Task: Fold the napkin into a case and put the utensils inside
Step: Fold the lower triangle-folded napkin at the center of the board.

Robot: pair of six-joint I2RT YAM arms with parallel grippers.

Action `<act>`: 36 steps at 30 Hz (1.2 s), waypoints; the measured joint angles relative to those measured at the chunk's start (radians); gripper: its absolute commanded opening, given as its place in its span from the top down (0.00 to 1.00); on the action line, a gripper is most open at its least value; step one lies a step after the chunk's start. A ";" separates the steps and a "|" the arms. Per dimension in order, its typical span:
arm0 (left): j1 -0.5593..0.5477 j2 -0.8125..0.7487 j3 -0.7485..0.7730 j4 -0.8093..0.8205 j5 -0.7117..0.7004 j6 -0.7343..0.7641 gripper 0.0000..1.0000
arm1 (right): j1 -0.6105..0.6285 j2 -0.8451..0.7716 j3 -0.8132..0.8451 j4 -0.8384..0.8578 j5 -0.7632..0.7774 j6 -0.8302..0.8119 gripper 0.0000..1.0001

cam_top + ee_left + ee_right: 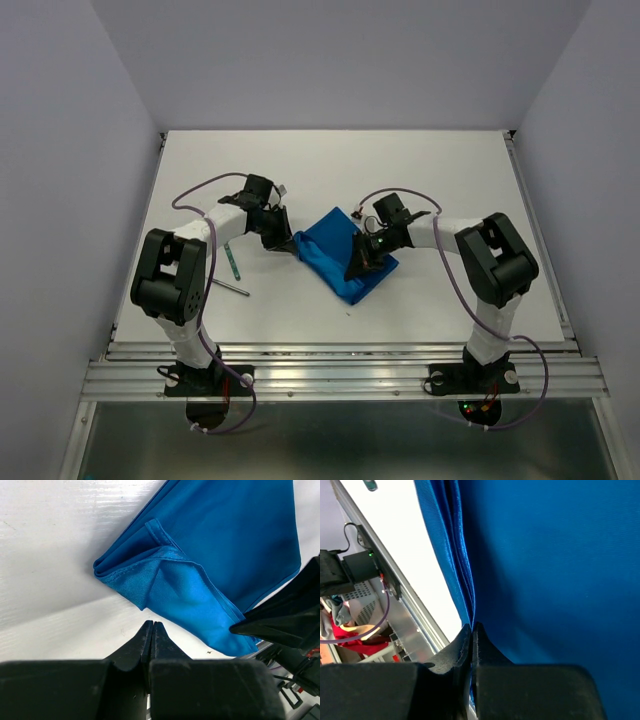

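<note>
Left of centre, top view: utensils (232,262) parked aside, presumably keeping folding room free. Left gripper (152,627) pressed together, empty, just short of napkin (215,550) corner. Napkin mid-frame, part-folded. Right gripper (471,630) pressed together at layered edge; pinch uncertain.

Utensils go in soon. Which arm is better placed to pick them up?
Left. The utensils lie on the table on the left claw's side of the napkin, away from the right claw. The left claw is shut just off the cloth, holding nothing; the right claw is down at the napkin's edge.
</note>
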 measured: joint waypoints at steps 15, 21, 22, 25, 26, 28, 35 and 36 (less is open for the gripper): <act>-0.008 0.040 0.041 0.001 0.000 0.000 0.93 | -0.024 0.083 0.000 0.001 -0.022 -0.018 0.99; -0.012 0.093 0.059 0.003 -0.003 0.001 0.94 | -0.026 0.083 0.000 0.001 -0.023 -0.017 0.99; -0.012 0.097 0.059 0.003 -0.003 0.001 0.94 | -0.026 0.083 0.000 0.001 -0.023 -0.017 0.99; -0.012 0.098 0.063 0.000 -0.003 0.001 0.94 | -0.027 0.081 0.000 0.001 -0.021 -0.017 0.99; -0.012 0.098 0.066 0.001 -0.003 0.001 0.94 | -0.027 0.080 0.000 0.000 -0.020 -0.017 0.99; -0.012 0.098 0.076 0.000 -0.003 0.001 0.94 | -0.031 0.073 0.000 0.000 -0.016 -0.017 0.99; -0.012 0.098 0.084 0.000 -0.005 0.001 0.93 | -0.057 0.014 0.000 0.000 -0.003 -0.016 0.99; -0.012 0.098 0.084 0.000 -0.006 0.001 0.94 | -0.060 0.008 0.000 0.000 -0.002 -0.016 0.99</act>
